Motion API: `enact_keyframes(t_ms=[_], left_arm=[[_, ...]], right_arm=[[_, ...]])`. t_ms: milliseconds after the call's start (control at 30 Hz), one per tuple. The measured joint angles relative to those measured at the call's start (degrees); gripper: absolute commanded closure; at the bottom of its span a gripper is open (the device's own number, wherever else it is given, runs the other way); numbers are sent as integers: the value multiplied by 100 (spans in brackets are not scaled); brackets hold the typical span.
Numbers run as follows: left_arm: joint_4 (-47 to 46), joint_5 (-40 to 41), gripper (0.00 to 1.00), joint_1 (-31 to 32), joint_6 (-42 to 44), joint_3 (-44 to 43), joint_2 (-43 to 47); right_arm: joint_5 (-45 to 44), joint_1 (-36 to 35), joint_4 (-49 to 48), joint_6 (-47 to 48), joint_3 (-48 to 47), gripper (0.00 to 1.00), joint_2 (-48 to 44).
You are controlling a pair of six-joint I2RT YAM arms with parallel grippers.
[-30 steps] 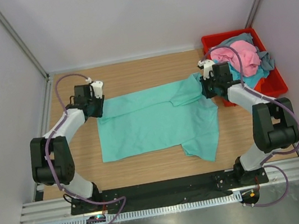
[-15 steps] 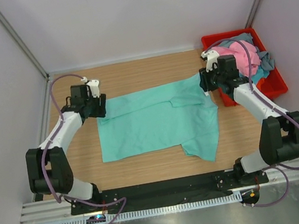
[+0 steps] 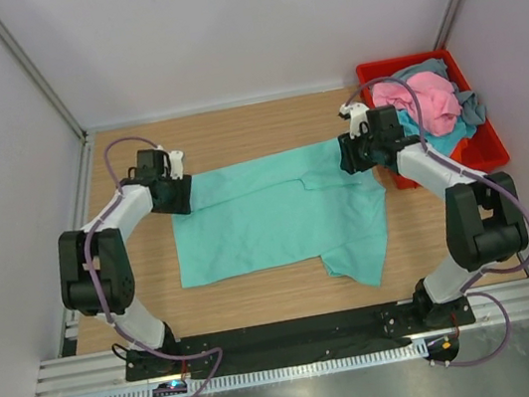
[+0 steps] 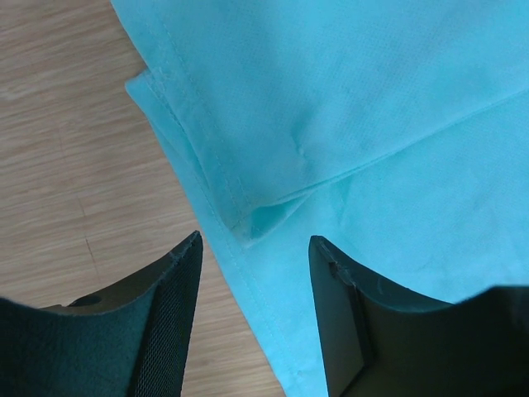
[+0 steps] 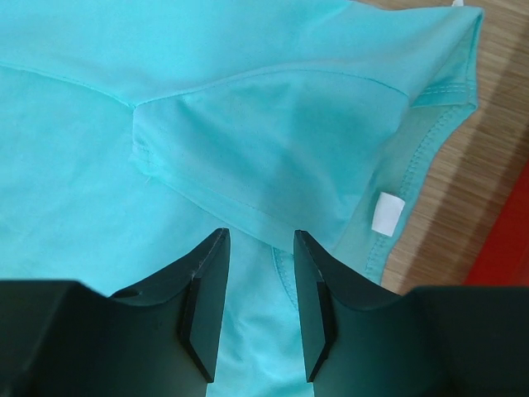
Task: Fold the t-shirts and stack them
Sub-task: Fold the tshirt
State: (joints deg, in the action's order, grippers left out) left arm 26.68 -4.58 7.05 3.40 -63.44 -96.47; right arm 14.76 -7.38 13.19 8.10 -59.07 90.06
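Note:
A teal-green t-shirt (image 3: 278, 218) lies spread on the wooden table, with one flap hanging toward the near right. My left gripper (image 3: 175, 194) is at its far left corner; in the left wrist view it (image 4: 254, 248) is open over the hemmed edge (image 4: 240, 223). My right gripper (image 3: 356, 156) is at the far right corner; in the right wrist view it (image 5: 258, 240) is open over a folded seam of the shirt (image 5: 248, 124), holding nothing. Pink (image 3: 420, 101), turquoise-blue (image 3: 442, 140) and grey-blue (image 3: 472, 107) shirts lie piled in the bin.
A red plastic bin (image 3: 486, 149) stands at the far right of the table, close to my right arm. White walls with metal posts enclose the table. A black rail (image 3: 286, 336) with the arm bases runs along the near edge.
The right gripper has shifted slightly inward along the shirt's far edge, and the left one slightly toward the near side. The shirt lies much as before.

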Motion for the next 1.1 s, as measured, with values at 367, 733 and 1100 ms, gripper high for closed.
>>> enact_keyframes(t_ms=[367, 733, 1100], left_arm=[[-70, 269, 47, -31, 2, -927, -1113], [-72, 332, 49, -201, -20, -1373, -1478], [-59, 94, 57, -498, -59, -1521, -1596]], right_arm=[[-4, -52, -37, -11, 0, 57, 249], [-11, -57, -39, -9, 4, 57, 249], [-26, -57, -79, -9, 4, 57, 400]])
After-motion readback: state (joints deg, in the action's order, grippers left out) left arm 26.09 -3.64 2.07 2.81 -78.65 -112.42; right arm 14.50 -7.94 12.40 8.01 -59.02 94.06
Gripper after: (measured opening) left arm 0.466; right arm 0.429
